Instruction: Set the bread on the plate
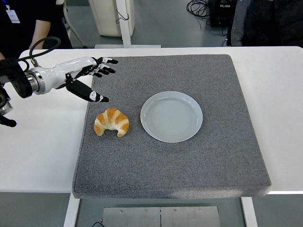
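Person (28,23): standing behind the far left corner of the table, dark clothes, a forearm hanging down, a light tag on the chest; only part of the body is in the picture.
Left arm (21,80): comes in from the left edge, black at the joint and white along the forearm, with a black cable looping up over it.
Left hand (87,78): held out above the mat's far left corner, fingers (105,66) spread and stretched toward the right, thumb (90,93) dropped low and pointing at the bread side; it grips nothing and I see no contact with the croissant.
Table (42,146): white, with bare surface showing on both sides of the mat.
Mat (189,165): grey, rough, square, covering most of the table's middle.
Croissant (111,122): golden, curved with both tips toward the near edge, lying flat on the mat's left half, just near-side of the thumb and apart from it.
Plate (171,117): pale grey-blue, round, flat on the mat's centre, just right of the croissant with a thin strip of mat between them; nothing lies on it.
Cables (199,7): black, on the floor beyond the table's far edge, next to a dark box whose make I cannot tell.
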